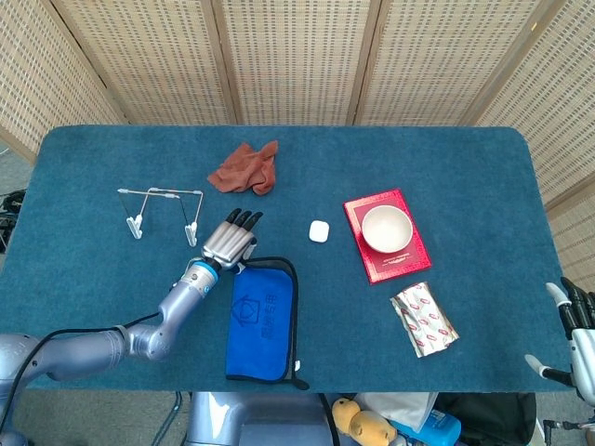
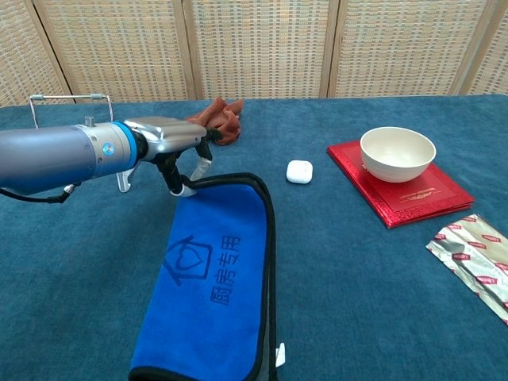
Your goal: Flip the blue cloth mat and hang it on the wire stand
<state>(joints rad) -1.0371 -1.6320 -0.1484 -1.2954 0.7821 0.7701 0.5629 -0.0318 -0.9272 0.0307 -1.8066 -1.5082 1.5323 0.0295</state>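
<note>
The blue cloth mat (image 1: pixel 262 321) (image 2: pixel 210 278), black-edged with a printed logo, lies near the table's front edge. My left hand (image 1: pixel 231 243) (image 2: pixel 171 147) pinches its far left corner and holds that edge raised off the table. The wire stand (image 1: pixel 163 209) (image 2: pixel 70 98) stands just left of and behind the hand, and my forearm partly hides it in the chest view. My right hand (image 1: pixel 576 334) hangs off the table's right front corner, fingers apart and holding nothing.
A crumpled brown cloth (image 1: pixel 244 168) (image 2: pixel 218 119) lies behind the hand. A small white case (image 1: pixel 318 231) (image 2: pixel 299 171) sits mid-table. A white bowl (image 1: pixel 386 228) (image 2: pixel 397 153) rests on a red book (image 1: pixel 395 265) (image 2: pixel 421 198). A foil packet (image 1: pixel 423 319) (image 2: pixel 472 258) lies front right.
</note>
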